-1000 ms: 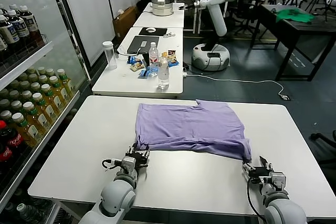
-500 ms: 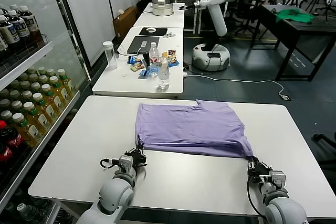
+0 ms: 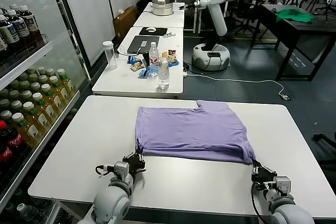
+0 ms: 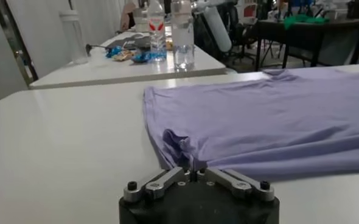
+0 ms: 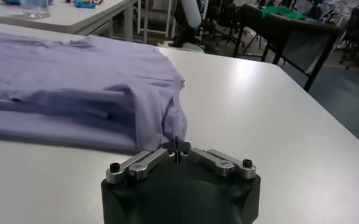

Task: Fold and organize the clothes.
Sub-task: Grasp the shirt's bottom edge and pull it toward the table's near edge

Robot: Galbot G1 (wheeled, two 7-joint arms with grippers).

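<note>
Looking down from the head camera, we see the lavender T-shirt (image 3: 191, 132) lying flat on the white worktop (image 3: 79, 145), folded over on itself so that a doubled edge runs along its near side. Our left gripper (image 3: 135, 161) sits low on the worktop at the shirt's near left corner, and the left wrist camera shows its fingers (image 4: 167, 178) drawn together on a small pinch of the purple fabric, which puckers just above them. Our right gripper (image 3: 258, 170) sits at the near right corner; in the right wrist camera its fingers (image 5: 152, 159) are likewise closed on a drooping tip of the shirt's edge. Between the two corners the near edge stretches across the worktop in a nearly straight line. Beyond our worktop stands a second table (image 3: 113, 82) carrying water bottles (image 3: 163, 74), a laptop (image 3: 142, 43) and snack packets (image 3: 137, 65). A glass-fronted cooler (image 3: 29, 77) with bottled drinks stands at our left.
</note>
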